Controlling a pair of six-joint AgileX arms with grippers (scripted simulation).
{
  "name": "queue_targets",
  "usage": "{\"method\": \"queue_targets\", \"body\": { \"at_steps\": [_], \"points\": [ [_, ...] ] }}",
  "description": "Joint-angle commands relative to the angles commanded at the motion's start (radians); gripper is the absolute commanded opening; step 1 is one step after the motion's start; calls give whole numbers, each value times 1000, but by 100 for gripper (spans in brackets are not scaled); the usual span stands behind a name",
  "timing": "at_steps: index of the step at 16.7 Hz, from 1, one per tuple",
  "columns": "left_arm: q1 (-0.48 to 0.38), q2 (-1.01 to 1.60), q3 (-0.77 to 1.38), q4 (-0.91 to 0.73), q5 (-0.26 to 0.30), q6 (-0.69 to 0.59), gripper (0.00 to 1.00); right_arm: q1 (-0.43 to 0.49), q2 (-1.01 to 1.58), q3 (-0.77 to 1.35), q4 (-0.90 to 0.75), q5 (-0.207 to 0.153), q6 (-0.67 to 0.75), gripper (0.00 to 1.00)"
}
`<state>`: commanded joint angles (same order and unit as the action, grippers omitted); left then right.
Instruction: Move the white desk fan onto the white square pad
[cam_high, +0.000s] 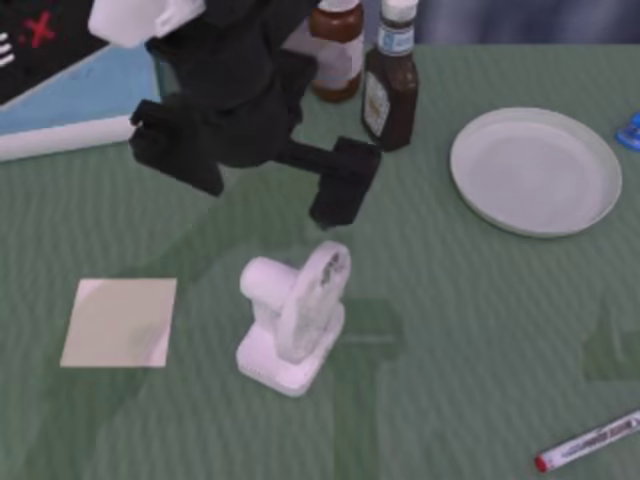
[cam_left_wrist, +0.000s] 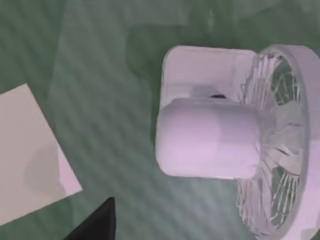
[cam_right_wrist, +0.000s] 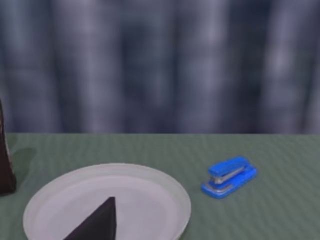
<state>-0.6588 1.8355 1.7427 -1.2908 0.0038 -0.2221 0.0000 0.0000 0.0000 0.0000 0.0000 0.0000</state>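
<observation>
- Our left gripper (cam_high: 265, 185) hangs above the table just behind the white desk fan (cam_high: 295, 315), not touching it. Its two dark fingers stand wide apart, one toward the top view's left and one right above the fan's cage, holding nothing.
- We judge this wide spread suits a drop over the fan's stubby motor housing, which the left wrist view shows almost straight below the camera.
- The fan stands upright on its base near the middle of the table, its grilled cage facing the top view's right.
- The white square pad (cam_high: 121, 322) lies flat and bare, apart from the fan, to the top view's left; the fan has yet to be carried there.
- Our right arm is parked out of the top view; only one dark finger shows in its wrist view over the round plate (cam_high: 535, 170), so we cannot tell how its claw stands.
- The surface is a green cloth. Two brown bottles (cam_high: 390, 85) stand at the back, a blue stapler (cam_right_wrist: 229, 176) lies beyond the plate, a red-capped marker (cam_high: 590, 440) lies near the front right, and a blurred blue-grey backdrop rises behind.
</observation>
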Motion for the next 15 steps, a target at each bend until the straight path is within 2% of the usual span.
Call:
{"method": "queue_targets", "body": {
  "at_steps": [3,6,11,15],
  "points": [
    [-54,145,129,-117,0,-18,100,0,0,0,0,0,0,100],
    [-76,197,174,-164,-1,-25,100,0,0,0,0,0,0,100],
    [-72,195,168,-159,0,-24,100,0,0,0,0,0,0,100],
    [-73,192,67,-62,-1,-22,100,0,0,0,0,0,0,100]
  ]
}}
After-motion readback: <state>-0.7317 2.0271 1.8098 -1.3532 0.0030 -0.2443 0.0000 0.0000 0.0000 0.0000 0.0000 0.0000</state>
